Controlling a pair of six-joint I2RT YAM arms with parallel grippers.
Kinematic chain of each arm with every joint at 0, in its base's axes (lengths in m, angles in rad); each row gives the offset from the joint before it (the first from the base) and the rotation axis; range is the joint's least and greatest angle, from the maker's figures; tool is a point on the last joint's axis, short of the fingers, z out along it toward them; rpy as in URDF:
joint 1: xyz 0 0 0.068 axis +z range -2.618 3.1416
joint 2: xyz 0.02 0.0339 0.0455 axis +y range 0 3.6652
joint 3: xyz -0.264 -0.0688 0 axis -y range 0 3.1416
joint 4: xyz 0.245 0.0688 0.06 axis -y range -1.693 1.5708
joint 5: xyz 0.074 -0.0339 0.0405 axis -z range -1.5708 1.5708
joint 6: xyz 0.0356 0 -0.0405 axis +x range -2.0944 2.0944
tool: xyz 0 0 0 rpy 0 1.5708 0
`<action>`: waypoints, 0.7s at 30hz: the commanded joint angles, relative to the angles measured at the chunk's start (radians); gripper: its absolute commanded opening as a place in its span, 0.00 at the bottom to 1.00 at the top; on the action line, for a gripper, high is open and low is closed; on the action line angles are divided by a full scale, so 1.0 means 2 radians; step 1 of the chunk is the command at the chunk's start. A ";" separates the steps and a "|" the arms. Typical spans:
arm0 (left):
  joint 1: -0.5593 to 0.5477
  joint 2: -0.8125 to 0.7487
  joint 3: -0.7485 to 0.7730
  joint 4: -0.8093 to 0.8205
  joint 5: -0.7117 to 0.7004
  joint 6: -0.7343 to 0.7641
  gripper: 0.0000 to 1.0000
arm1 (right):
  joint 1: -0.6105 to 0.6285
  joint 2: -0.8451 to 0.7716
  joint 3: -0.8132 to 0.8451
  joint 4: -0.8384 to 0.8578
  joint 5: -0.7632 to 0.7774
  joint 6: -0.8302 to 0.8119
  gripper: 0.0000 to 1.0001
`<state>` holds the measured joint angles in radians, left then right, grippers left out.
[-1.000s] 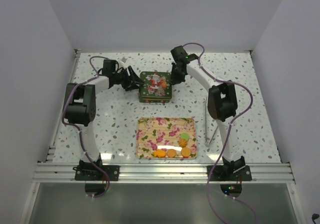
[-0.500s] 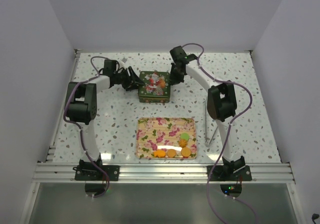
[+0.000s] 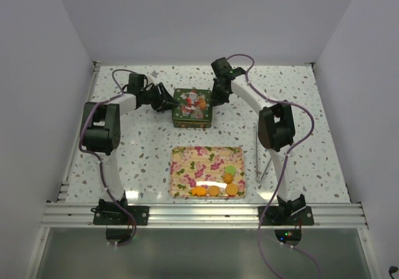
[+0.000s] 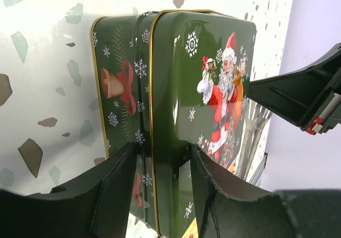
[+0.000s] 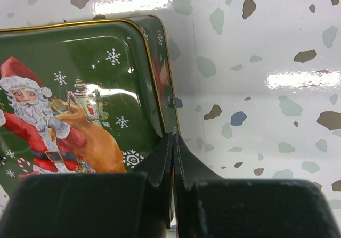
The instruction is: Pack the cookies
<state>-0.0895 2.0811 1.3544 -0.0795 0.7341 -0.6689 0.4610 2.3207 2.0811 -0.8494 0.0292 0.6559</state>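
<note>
Surface (image 3: 143, 160): you have the speckled top carrying 3 things, the tin at the far middle, the tray near the arm bases and the metal tongs right of the tray.
Tray (image 3: 187, 173): it lies flat near you, so the cookies stay reachable from either side.
Tin (image 3: 193, 107): the lid is on, and both arms flank it, probably so 1 steadies while the other works the lid.
Left pincer (image 4: 160, 182): its fingers stand narrowly apart, straddling the tin's left edge at the lid seam.
Right pincer (image 5: 173, 163): its fingers are pressed together, tips touching the tin's right rim.
Cookies (image 3: 221, 182): about 5 sit in the tray's right near corner, still outside the tin.
</note>
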 commanded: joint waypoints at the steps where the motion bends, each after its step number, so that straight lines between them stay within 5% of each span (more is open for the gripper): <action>1: -0.009 0.021 0.008 -0.006 0.011 0.014 0.30 | 0.021 -0.004 0.012 0.016 -0.031 0.021 0.00; 6: -0.008 0.027 -0.005 -0.003 0.007 0.015 0.31 | 0.021 -0.002 0.010 0.014 -0.028 0.021 0.00; 15: 0.013 0.013 -0.008 -0.013 0.002 0.020 0.83 | 0.020 -0.002 0.021 0.001 -0.018 0.012 0.00; 21: 0.033 -0.004 -0.010 -0.015 0.005 0.020 0.93 | 0.016 -0.007 0.025 -0.004 -0.015 0.006 0.00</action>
<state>-0.0517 2.0998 1.3392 -0.0990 0.7441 -0.6521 0.4877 2.3207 2.0830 -0.8536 0.0292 0.6624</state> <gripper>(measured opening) 0.921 0.008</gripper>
